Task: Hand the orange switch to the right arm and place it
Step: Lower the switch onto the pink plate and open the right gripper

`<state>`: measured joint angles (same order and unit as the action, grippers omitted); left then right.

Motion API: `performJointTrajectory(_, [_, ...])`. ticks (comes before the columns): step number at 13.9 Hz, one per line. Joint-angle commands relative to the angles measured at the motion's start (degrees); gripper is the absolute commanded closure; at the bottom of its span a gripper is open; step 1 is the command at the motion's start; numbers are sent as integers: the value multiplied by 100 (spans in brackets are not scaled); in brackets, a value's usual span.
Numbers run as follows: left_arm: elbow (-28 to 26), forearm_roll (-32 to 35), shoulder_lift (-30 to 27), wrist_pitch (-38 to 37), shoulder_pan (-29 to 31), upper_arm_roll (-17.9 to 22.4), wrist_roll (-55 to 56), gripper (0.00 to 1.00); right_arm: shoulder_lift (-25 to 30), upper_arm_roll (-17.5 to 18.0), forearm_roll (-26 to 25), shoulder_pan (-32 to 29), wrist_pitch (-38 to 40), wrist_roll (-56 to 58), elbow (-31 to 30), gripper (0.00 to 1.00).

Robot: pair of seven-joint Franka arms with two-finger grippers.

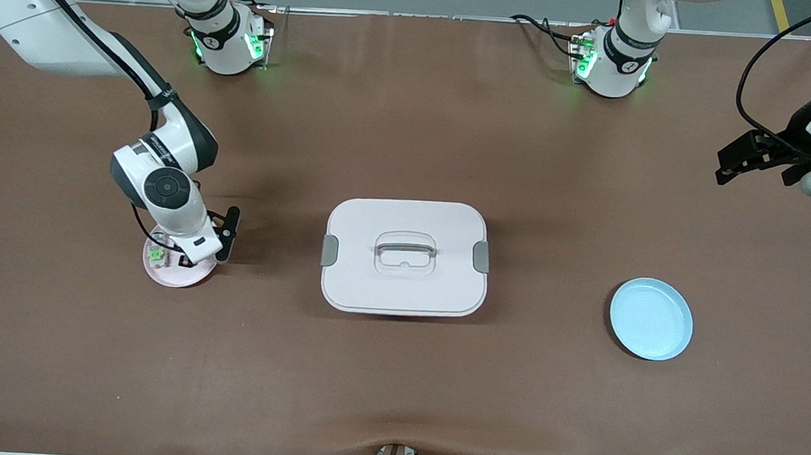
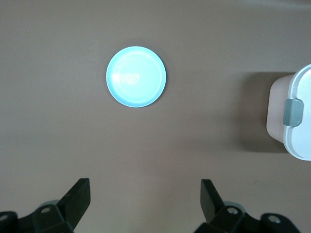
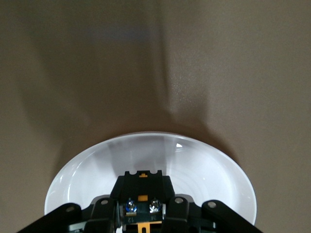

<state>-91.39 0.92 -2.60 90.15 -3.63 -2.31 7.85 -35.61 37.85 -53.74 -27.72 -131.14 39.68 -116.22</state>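
Orange switch [image 3: 142, 199] clamped between right gripper [image 3: 142, 213] fingers over pink plate [image 1: 175, 277], at box's [image 1: 405, 256] nine o'clock. No lift underway; release comes next. Left gripper [image 2: 146, 201] held wide, empty, waiting.

Even overhead light, soft shadows beside the white box [image 1: 405, 256], glare on the blue plate [image 2: 136, 76].

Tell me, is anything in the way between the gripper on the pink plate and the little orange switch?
Nothing visible is. The right gripper is down on the pink plate with the orange switch right at its tip. A green-lit switch lies beside it. The left gripper waits, open, above the table.
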Motion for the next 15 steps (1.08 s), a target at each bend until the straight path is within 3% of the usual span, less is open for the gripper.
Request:
performJointTrajectory(1, [-309,-92,-346,82,-6,-102,-109,0,-139,-41,-426,47,-26,-321,65,100])
performJointTrajectory(2, [-387,-92,-382,82,11,-155,-65,0,-139,-58,-436,39,-52,-434,73,100])
performJointTrajectory(3, [-362,-92,-382,82,29,-164,-65,0,-139,-59,-436,56,-44,-557,73,18])
performJointTrajectory(4, [-353,-92,-373,82,29,-164,-73,0,-139,-59,-427,47,-17,-602,91,0])
performJointTrajectory(9, [7,-31,-101,47,-24,-164,-240,0,-43,-6,-392,21,35,-664,109,0])
performJointTrajectory(12, [69,-83,-83,-189,-33,-182,-319,0,351,178,-173,-49,185,-716,82,0])
performJointTrajectory(15, [60,-92,-109,-287,-24,-340,-504,0,975,266,983,-58,710,-962,117,0])
